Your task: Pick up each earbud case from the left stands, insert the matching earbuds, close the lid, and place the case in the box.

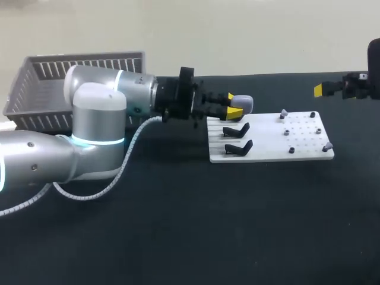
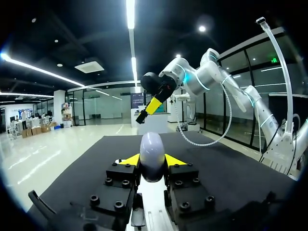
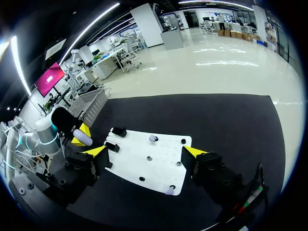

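Note:
My left gripper (image 1: 233,107) is shut on a pale lavender earbud case (image 1: 243,102), held sideways over the back left corner of the white board (image 1: 267,143). The left wrist view shows the rounded case (image 2: 153,154) pinched between both yellow tips of that gripper (image 2: 153,161). Two black stands (image 1: 236,129) (image 1: 238,147) on the board's left side are empty. Small lavender earbuds (image 1: 284,113) (image 1: 328,146) sit on the board's right part. My right gripper (image 1: 332,89) hangs open, high beyond the board's right end. In its own view its fingers (image 3: 144,151) spread wide above the board (image 3: 134,166).
A grey slatted basket (image 1: 77,74) stands at the back left, behind my left arm. Small dark pegs (image 1: 291,151) dot the board's right half. Black tabletop lies bare in front of the board.

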Robot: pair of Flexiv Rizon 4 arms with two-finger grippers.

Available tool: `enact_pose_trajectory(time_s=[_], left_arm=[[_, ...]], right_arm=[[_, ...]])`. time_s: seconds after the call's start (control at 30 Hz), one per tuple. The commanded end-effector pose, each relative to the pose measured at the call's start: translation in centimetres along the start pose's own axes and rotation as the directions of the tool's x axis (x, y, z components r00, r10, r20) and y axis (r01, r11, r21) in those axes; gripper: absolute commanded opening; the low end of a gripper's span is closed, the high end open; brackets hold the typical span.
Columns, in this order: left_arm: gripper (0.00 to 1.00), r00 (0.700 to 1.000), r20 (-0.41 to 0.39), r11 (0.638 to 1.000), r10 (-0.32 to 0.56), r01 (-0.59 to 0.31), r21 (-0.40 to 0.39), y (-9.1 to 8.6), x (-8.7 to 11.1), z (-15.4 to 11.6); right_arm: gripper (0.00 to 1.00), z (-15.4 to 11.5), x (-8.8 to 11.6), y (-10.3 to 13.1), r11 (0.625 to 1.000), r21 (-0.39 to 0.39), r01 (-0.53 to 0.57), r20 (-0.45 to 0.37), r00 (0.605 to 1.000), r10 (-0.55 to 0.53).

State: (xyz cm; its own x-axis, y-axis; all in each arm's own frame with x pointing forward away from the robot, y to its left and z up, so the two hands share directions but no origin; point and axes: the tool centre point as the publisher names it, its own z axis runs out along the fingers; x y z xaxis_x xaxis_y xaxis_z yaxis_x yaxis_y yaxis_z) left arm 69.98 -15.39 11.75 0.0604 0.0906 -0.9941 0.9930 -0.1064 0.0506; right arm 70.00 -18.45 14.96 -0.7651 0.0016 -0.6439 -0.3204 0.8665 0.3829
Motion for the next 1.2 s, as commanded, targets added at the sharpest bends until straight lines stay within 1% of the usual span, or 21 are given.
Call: enact_pose_trajectory(time_s=[0.03,0.13,0.8,0.93,0.97,1.0,1.03,1.07,1.13,1.17,1.2], left_arm=[[0.0,1.0,-0.003,0.997,0.005,-0.005,-0.071,-0.7,-0.2,0.0],[0.0,1.0,-0.013,0.998,0.008,-0.009,-0.067,-0.8,-0.1,0.1],[0.0,1.0,-0.002,0.998,0.008,-0.008,-0.055,-0.8,-0.1,0.1],[0.0,1.0,-0.002,0.998,0.008,-0.008,-0.055,-0.8,-0.1,0.1],[0.0,1.0,-0.002,0.998,0.008,-0.008,-0.055,-0.8,-0.1,0.1],[0.0,1.0,-0.002,0.998,0.008,-0.008,-0.055,-0.8,-0.1,0.1],[0.0,1.0,-0.002,0.998,0.008,-0.008,-0.055,-0.8,-0.1,0.1],[0.0,1.0,-0.002,0.998,0.008,-0.008,-0.055,-0.8,-0.1,0.1],[0.0,1.0,-0.002,0.998,0.008,-0.008,-0.055,-0.8,-0.1,0.1],[0.0,1.0,-0.002,0.998,0.008,-0.008,-0.055,-0.8,-0.1,0.1],[0.0,1.0,-0.002,0.998,0.008,-0.008,-0.055,-0.8,-0.1,0.1]], right_arm=[[1.0,0.0,0.0,0.0,1.0,0.001,0.001,0.0,1.0,-0.001],[1.0,0.0,0.0,0.0,1.0,0.001,0.001,0.0,1.0,-0.001],[1.0,0.0,0.0,0.0,1.0,0.001,0.001,0.0,1.0,-0.001],[1.0,-1.3,0.9,2.2,0.999,0.041,0.022,0.013,1.0,-0.022],[1.0,-1.8,1.2,3.1,0.999,0.044,0.028,0.025,0.999,-0.029],[1.0,-2.5,1.5,4.6,0.997,0.05,0.054,0.035,0.998,-0.056],[1.0,-2.8,1.7,5.4,0.996,0.059,0.066,0.038,0.997,-0.068],[1.0,-3.2,2.1,7.0,0.995,0.062,0.076,0.049,0.996,-0.079],[1.0,-3.5,2.5,8.7,0.995,0.061,0.078,0.048,0.996,-0.081],[1.0,-3.4,2.9,9.9,0.993,0.077,0.088,0.034,0.995,-0.091],[1.0,-3.3,3.1,10.7,0.993,0.076,0.087,0.026,0.996,-0.089]])
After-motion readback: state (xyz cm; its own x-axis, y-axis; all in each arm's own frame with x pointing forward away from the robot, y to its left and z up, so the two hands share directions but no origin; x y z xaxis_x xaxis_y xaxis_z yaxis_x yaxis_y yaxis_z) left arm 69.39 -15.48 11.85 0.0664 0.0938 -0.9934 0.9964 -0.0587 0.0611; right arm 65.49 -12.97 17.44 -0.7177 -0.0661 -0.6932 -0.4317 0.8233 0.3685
